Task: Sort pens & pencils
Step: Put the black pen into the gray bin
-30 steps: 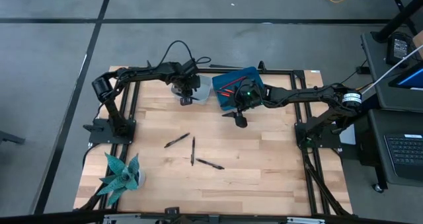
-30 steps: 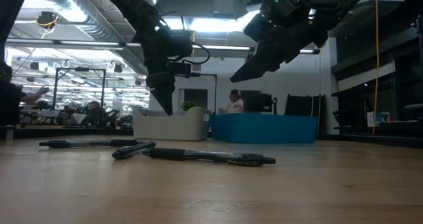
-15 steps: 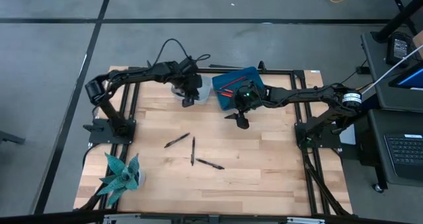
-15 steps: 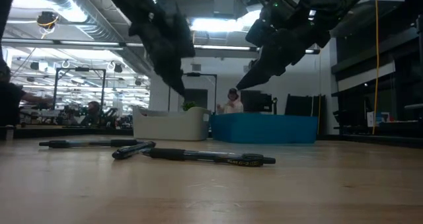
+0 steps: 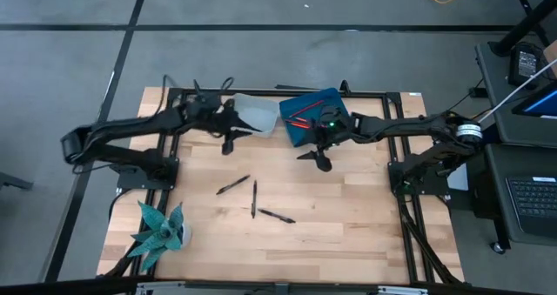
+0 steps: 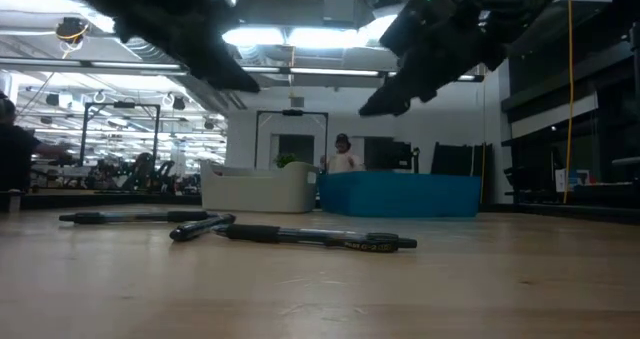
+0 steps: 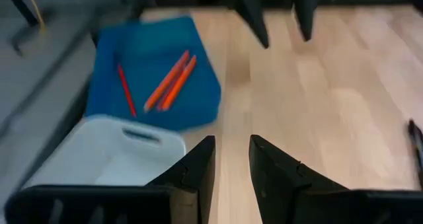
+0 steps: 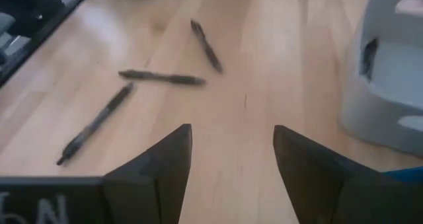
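Three black pens lie loose on the wooden table near its middle; the right wrist view also shows these pens. Four red and orange pencils lie in the blue bin at the far side. Beside it stands the white bin; something dark shows inside it. My left gripper hangs open and empty above the table, left of the white bin. My right gripper hangs open and empty just in front of the blue bin.
A teal plant-shaped thing stands at the near left corner. A black metal frame runs along the table's sides. Bare wood lies to the right of the pens and along the near edge.
My left gripper has drawn back from above the white bin toward the table's left edge and risen. It has tipped from pointing down to a shallow slant. The arm has folded out to the left. My right gripper has kept still.
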Robot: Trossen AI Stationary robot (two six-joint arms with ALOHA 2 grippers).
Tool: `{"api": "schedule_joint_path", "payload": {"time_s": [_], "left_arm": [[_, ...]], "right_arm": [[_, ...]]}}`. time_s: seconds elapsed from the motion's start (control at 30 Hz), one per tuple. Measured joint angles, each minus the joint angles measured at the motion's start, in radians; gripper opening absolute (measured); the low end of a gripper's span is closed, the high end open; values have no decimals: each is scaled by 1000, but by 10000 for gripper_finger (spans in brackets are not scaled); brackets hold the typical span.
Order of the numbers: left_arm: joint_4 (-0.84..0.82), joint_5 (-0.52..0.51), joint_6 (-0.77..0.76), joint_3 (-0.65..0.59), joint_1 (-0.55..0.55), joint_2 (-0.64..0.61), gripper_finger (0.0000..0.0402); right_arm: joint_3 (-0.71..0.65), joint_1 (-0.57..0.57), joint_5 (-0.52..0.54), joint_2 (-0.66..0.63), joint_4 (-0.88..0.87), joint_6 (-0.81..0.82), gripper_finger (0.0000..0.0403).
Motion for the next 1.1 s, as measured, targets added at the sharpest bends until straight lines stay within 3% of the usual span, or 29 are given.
{"api": "schedule_joint_path", "payload": {"time_s": [0.3,0.53,0.8,1.1], "left_arm": [[278,-49,-79,-235,-117,-242,87],[346,-121,-154,-327,-244,-297,87],[358,-125,-152,-335,-371,-299,87],[305,-124,-168,-335,-429,-299,87]], "right_arm": [[-216,45,41,-242,217,54,213],[-425,93,54,-391,486,134,213],[-441,146,55,-432,519,181,213],[-441,198,55,-427,490,178,213]]}}
